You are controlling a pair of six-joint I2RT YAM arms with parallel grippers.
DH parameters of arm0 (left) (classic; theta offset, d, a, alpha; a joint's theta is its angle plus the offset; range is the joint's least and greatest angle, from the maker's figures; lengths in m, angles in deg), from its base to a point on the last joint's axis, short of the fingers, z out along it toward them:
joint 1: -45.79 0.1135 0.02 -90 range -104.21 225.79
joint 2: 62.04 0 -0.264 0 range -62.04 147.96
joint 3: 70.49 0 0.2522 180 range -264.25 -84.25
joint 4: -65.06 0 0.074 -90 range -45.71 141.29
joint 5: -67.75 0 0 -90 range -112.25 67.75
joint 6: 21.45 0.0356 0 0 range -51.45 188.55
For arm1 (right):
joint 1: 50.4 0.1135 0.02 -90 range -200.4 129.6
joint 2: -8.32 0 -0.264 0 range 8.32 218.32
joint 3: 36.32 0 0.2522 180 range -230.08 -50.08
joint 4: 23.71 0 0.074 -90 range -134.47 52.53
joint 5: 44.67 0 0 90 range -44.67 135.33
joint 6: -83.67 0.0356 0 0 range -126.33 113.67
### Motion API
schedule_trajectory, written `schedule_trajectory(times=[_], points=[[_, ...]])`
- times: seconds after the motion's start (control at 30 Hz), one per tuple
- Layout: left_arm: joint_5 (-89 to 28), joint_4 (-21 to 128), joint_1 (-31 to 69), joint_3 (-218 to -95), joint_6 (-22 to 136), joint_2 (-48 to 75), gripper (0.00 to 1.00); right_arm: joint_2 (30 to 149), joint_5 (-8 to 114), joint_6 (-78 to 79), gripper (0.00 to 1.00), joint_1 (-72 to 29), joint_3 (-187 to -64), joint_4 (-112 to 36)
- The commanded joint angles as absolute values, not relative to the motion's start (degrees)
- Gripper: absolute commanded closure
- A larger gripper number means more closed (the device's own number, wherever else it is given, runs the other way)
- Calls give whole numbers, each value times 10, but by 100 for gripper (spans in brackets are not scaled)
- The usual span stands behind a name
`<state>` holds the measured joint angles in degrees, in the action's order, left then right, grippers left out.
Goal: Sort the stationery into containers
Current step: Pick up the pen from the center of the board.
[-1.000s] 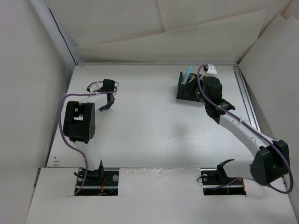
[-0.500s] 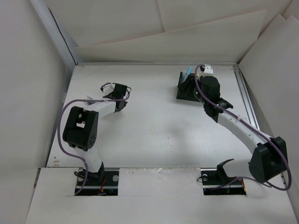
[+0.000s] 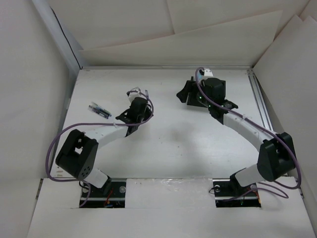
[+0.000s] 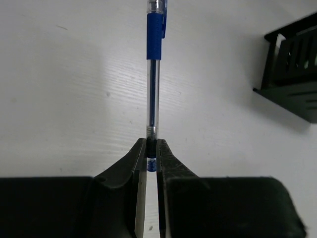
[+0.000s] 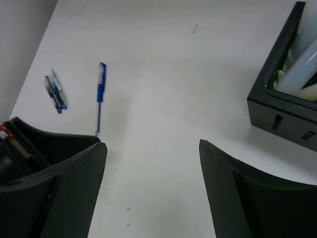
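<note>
Left claw (image 4: 151, 148) on one blue pen (image 4: 153, 84)

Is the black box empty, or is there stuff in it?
Not empty. In the right wrist view, a pale blue piece and a cream piece sit inside the black box.

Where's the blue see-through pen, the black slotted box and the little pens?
Blue see-through pen (image 4: 153, 89): left wrist view, clear barrel.
Black slotted box (image 5: 287, 116): right wrist view, front wall.
Little pens (image 5: 55, 93): right wrist view, upper left.

White links (image 3: 247, 133), purple cables (image 3: 55, 144); black left claw (image 4: 149, 144), right claw (image 5: 152, 148).
</note>
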<state>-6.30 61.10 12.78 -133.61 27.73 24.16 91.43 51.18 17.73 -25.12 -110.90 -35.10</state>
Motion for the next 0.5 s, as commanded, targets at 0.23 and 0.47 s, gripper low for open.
schedule_trajectory(times=[0.23, 0.47], points=[[-283, 793, 94, -1263, 374, 204, 100, 966, 609, 176, 14, -232, -1172, -329], [-325, 840, 74, -1245, 391, 178, 100, 997, 609, 201, 14, -225, -1172, -315]])
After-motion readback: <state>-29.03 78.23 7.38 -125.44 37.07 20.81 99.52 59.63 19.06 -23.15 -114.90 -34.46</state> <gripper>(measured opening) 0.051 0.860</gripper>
